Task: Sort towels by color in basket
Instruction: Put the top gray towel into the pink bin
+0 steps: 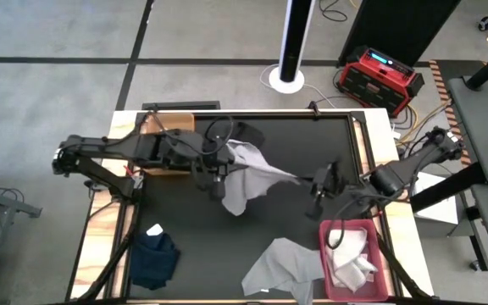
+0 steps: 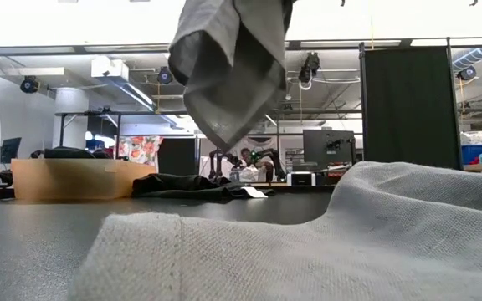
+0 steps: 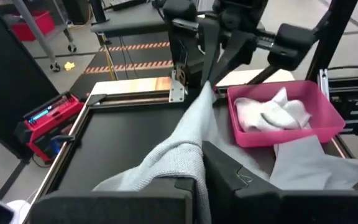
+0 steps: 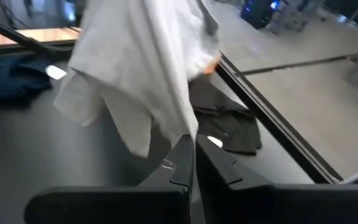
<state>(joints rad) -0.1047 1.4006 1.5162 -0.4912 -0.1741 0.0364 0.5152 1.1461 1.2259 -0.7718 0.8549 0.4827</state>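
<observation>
High view shows a grey towel [image 1: 248,174] stretched in the air between both arms above the black table [image 1: 185,229]. The left gripper [image 1: 219,174] is clamped on one end, and the right gripper [image 1: 320,182] has its fingers pressed together on the opposite corner, so the cloth hangs as a taut band with a loose flap drooping near the left side. Holding it at two ends like this probably serves to spread it out before it is folded or dropped.

The pink basket [image 1: 384,292] sits at the table's near right corner with white towels [image 1: 350,263] already in it (so white seems to be its colour). A second grey towel [image 1: 282,267] lies flat just beside the basket, touching its left wall. A navy towel [image 1: 155,258] lies crumpled near the left edge, and a black towel [image 1: 248,134] rests at the far side, next to a wooden box [image 1: 166,125].

The lifted grey piece likely belongs elsewhere than with the white ones.
</observation>
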